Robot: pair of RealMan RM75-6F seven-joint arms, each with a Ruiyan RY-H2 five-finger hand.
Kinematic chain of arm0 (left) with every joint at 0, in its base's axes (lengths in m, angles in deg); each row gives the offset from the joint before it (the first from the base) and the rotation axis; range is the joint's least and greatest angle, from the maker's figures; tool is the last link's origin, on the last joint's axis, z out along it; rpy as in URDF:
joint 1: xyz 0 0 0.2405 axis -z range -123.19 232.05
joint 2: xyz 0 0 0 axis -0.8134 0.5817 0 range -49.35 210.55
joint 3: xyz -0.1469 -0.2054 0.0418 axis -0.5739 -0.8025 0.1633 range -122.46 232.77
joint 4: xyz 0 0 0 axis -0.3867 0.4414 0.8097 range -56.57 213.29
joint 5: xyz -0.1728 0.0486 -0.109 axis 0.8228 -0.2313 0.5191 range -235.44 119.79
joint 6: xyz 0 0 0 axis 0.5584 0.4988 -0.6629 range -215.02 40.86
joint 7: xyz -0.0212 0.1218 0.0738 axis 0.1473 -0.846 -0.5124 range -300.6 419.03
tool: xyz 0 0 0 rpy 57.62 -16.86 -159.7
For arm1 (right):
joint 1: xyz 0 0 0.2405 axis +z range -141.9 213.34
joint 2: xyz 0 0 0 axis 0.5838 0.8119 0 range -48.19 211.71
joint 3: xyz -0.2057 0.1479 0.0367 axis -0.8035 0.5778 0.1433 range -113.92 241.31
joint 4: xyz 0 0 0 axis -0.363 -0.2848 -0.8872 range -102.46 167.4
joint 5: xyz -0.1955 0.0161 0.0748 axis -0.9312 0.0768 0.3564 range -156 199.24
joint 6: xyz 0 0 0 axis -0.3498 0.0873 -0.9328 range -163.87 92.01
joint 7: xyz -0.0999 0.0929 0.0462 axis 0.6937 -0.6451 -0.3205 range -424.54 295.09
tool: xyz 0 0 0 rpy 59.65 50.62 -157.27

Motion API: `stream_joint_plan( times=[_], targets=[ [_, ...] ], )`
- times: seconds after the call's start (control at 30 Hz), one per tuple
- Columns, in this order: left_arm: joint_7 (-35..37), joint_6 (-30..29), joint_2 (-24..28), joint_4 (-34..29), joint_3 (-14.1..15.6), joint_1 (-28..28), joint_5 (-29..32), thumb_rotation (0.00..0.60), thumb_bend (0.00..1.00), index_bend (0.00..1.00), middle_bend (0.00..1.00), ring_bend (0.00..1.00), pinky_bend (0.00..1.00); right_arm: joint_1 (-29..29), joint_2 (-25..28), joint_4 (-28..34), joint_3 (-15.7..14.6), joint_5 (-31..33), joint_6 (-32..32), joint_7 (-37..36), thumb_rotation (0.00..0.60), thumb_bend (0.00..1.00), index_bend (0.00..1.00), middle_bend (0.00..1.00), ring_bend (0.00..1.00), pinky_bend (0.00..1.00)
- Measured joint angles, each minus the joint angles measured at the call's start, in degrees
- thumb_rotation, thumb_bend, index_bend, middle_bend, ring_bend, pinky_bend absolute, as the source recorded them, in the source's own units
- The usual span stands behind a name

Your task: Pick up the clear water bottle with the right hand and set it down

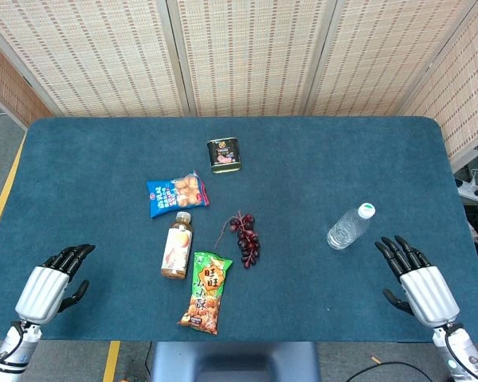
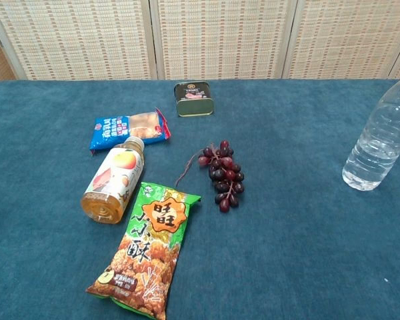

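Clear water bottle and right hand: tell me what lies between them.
Nothing: in the head view only bare blue tablecloth separates the clear plastic water bottle from the open right hand.

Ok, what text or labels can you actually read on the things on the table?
"旺旺" and "小小酥": green snack bag.
Blue snack bag: print too blurred.
Juice bottle: a fruit picture, no readable words.
Green tin: label too small.
Water bottle: no label seen.

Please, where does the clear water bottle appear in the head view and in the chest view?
Head view: the clear water bottle is right of centre, just ahead of the right hand.
Chest view: the bottle stands at the right edge, its cap cut off.
Shared landmark: the bunch of dark grapes, to the bottle's left in both.
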Motion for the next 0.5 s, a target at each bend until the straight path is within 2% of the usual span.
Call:
stream_joint_plan(
  times=[0.33,0.5],
  targets=[
    [1.0,-0.1,-0.4,0.8,0.1,0.5,-0.6,0.600,0.38,0.14,0.17,0.19,0.43,-1.3,-0.4,0.9,0.2,0.5,-1.6,0.3,0.600,0.14,0.00,0.05,0.00,0.21],
    [2.0,0.6,-0.7,1.7,-0.2,0.9,-0.1,0.600,0.38,0.14,0.17,0.19,0.43,-2.1,-2.5,0.8,1.8,2.2,-3.3,1.5,0.600,0.14,0.00,0.05,0.00,0.24]
  ],
)
